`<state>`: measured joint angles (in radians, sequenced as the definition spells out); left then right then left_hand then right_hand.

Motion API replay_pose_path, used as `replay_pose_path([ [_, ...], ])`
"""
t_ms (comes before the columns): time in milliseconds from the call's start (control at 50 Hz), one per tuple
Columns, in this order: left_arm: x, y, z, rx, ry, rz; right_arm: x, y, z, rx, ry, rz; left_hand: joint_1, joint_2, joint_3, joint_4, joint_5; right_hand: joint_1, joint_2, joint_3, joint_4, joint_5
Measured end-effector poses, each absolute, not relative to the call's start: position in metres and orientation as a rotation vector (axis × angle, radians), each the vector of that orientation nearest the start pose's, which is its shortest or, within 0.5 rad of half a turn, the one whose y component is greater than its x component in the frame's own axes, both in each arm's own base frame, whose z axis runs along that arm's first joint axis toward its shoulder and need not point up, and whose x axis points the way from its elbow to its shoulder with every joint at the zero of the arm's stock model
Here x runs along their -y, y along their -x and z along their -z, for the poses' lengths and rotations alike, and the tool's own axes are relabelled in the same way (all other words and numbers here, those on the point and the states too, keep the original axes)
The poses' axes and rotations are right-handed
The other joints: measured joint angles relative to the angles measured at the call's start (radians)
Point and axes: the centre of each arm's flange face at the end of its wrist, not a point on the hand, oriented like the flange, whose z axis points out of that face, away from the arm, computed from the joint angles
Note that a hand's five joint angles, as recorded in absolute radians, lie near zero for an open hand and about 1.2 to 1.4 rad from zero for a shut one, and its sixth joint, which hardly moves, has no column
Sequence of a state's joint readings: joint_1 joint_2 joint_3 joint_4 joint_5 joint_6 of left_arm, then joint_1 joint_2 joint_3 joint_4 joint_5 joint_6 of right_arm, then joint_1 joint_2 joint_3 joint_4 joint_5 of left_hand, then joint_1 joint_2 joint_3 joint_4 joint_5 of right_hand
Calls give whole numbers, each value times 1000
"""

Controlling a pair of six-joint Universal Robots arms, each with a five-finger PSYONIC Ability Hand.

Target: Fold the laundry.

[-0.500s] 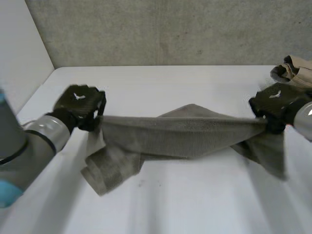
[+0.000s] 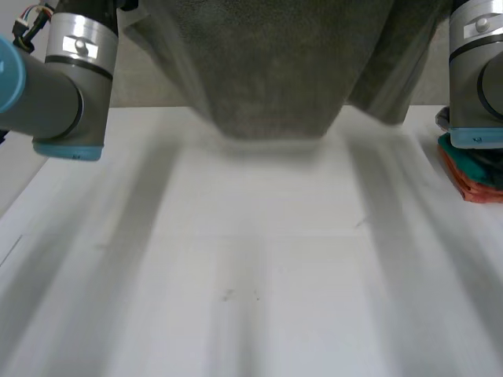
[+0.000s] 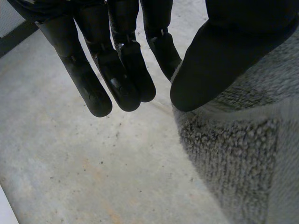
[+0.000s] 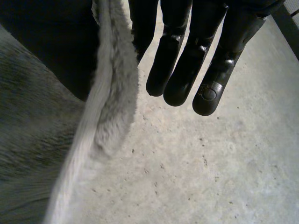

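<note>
At the left, the grey left arm with the light-blue cap [image 2: 71, 78] is raised high, and its black left hand [image 3: 121, 79] grips the top edge of the thick grey terry towel [image 2: 275, 71] only between the thumb and the nearest finger. The other fingers are straight and free of the cloth. The towel hangs in the air between both arms, and its lower end hangs as a broad flap just above the far part of the white table [image 2: 259, 275]. The black right hand [image 4: 182, 70] holds the other end of the top edge in the same way, thumb on one side and fingers straight on the other. I think this thin grip is the main danger: the towel looks heavy, and a quick move may pull the edge out from under one thumb, so the cloth would swing down and fall in a heap. Because the lower end hangs loose, it may also fold under itself when it is laid down. At the far right, the hanging side may brush the folded pile of red and teal cloths [image 2: 471, 169] and disturb it.
</note>
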<state>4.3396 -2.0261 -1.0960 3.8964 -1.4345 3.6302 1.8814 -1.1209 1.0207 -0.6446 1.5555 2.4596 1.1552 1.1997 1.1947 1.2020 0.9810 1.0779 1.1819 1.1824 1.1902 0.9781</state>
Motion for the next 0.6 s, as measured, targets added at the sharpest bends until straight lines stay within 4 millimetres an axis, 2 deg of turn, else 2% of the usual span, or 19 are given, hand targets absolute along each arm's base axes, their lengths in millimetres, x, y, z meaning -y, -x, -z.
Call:
replay_pose_path([
  [40,355,293,-364,-1083,-711,2811,375,-263,-387,-1277,736,3134,0,0,0,0,0,0,0,0,0,2],
  [120,338,286,-327,-1283,-801,2715,363,-263,-352,-1492,906,2954,0,0,0,0,0,0,0,0,0,2],
  [160,329,281,-305,-1395,-849,2652,355,-262,-324,-1638,1015,2808,0,0,0,0,0,0,0,0,0,2],
  [180,326,280,-298,-1425,-863,2634,353,-261,-315,-1678,1044,2763,0,0,0,0,0,0,0,0,0,2],
  [200,326,280,-298,-1425,-863,2634,353,-261,-315,-1678,1044,2763,0,0,0,0,0,0,0,0,0,2],
  [220,319,278,-281,-1497,-895,2589,347,-259,-293,-1778,1114,2644,0,0,0,0,0,0,0,0,0,2],
  [240,309,274,-257,-1595,-943,2524,336,-256,-263,-1902,1196,2476,0,0,0,0,0,0,0,0,0,2],
  [260,305,273,-246,-1641,-966,2492,333,-255,-256,-1930,1212,2436,0,0,0,0,0,0,0,0,0,2],
  [280,300,271,-231,-1694,-994,2454,324,-253,-231,-2018,1261,2300,0,0,0,0,0,0,0,0,0,2],
  [320,294,270,-213,-1759,-1030,2403,317,-250,-208,-2093,1296,2181,0,0,0,0,0,0,0,0,0,2],
  [340,291,270,-196,-1815,-1062,2356,313,-248,-189,-2149,1313,2091,0,0,0,0,0,0,0,0,0,2],
  [420,285,270,-162,-1921,-1122,2253,311,-241,-149,-2276,1291,1923,0,0,0,0,0,0,0,0,0,2],
  [460,285,269,-152,-1949,-1136,2221,313,-237,-137,-2322,1246,1877,0,0,0,0,0,-43,-41,-42,-44,-33],
  [520,288,269,-147,-1958,-1136,2206,321,-226,-125,-2399,1095,1822,0,0,0,0,0,-407,-465,-449,-456,-406],
  [600,292,266,-151,-1944,-1115,2213,330,-213,-123,-2451,892,1795,0,0,0,0,0,-552,-621,-618,-626,-581],
])
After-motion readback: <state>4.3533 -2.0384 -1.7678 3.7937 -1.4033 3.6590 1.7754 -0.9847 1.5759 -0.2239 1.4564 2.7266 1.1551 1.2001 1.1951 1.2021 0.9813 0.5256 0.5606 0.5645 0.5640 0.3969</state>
